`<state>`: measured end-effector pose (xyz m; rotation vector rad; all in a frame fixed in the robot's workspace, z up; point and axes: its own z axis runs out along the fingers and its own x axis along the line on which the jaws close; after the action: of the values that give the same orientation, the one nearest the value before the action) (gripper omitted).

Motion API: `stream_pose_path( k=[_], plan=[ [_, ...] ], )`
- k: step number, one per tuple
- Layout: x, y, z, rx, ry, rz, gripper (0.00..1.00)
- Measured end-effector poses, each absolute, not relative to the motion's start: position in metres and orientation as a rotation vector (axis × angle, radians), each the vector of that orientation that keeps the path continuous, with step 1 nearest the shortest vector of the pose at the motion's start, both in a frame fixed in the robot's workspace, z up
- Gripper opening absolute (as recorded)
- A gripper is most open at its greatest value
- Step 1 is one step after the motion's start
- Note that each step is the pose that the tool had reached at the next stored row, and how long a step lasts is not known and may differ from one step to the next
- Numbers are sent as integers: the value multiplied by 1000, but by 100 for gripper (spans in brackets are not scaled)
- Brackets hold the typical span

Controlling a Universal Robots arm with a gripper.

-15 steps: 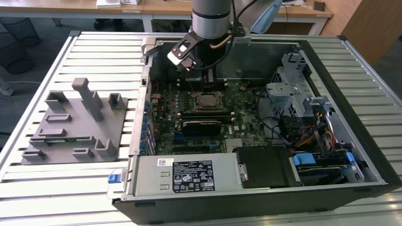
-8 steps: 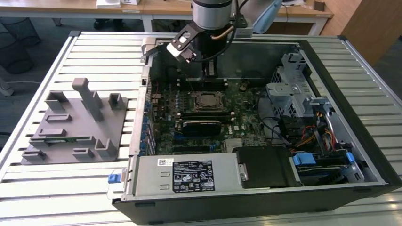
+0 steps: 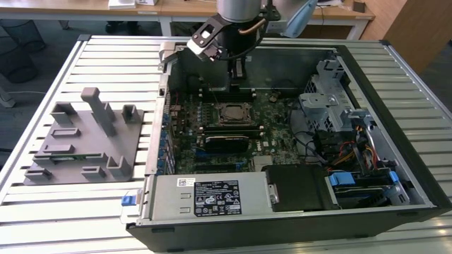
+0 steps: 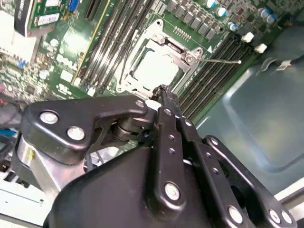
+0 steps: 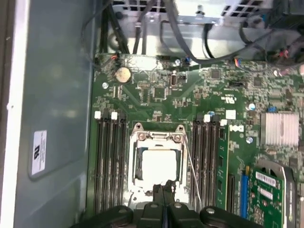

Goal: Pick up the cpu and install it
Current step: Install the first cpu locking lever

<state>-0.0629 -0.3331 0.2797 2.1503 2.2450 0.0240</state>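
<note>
Fingers [image 5: 164, 192] pressed together, tips meeting with no visible gap in the first wrist view, nothing held between them. Seen likewise in the second wrist view [image 4: 164, 92] as one narrow black point poised just above the near edge of the socket frame [image 4: 190, 58]; contact with the frame not discernible. Cpu [image 5: 159, 164] seated flat inside the open motherboard socket [image 5: 137, 137], pale silvery top plate facing up, framed by the metal bracket, also visible in the second wrist view [image 4: 154, 66] and as a small dark-framed square in the exterior view [image 3: 232, 113]. Thin wire retention lever [image 5: 190, 161] slanting along one side of the socket, lying over the memory slots [image 5: 110, 161]. Rows of black memory slots on both sides of the socket, all but one apparently unfilled. Coin cell battery [image 5: 123, 73] further along the green motherboard [image 5: 156, 90], a finned heatsink [image 5: 282, 129] and an expansion card [image 5: 270, 190] toward the opposite side. In the exterior view, arm [image 3: 236, 32] reaching down into the open computer case [image 3: 395, 174] near its far wall, fingers [image 3: 238, 74] hanging over the board just beyond the socket. Power supply [image 3: 211, 197] at the case's near edge, drive cage with blue tabs [image 3: 346, 177] at the near corner on the exterior view's right. Grey parts fixture [image 3: 78, 143] on the slatted desk [image 3: 63, 222], beside the case toward the exterior view's left edge, well apart from the fingers.
</note>
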Motion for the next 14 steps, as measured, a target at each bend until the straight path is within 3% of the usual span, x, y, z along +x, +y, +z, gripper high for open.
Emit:
stream_pose_path(
  k=[4,10,14],
  plan=[
    [-63,-333,280,2069,2317,18,11],
    [-63,-333,279,1973,2389,-41,11],
    [-63,-333,278,1883,2459,-39,11]
  ],
)
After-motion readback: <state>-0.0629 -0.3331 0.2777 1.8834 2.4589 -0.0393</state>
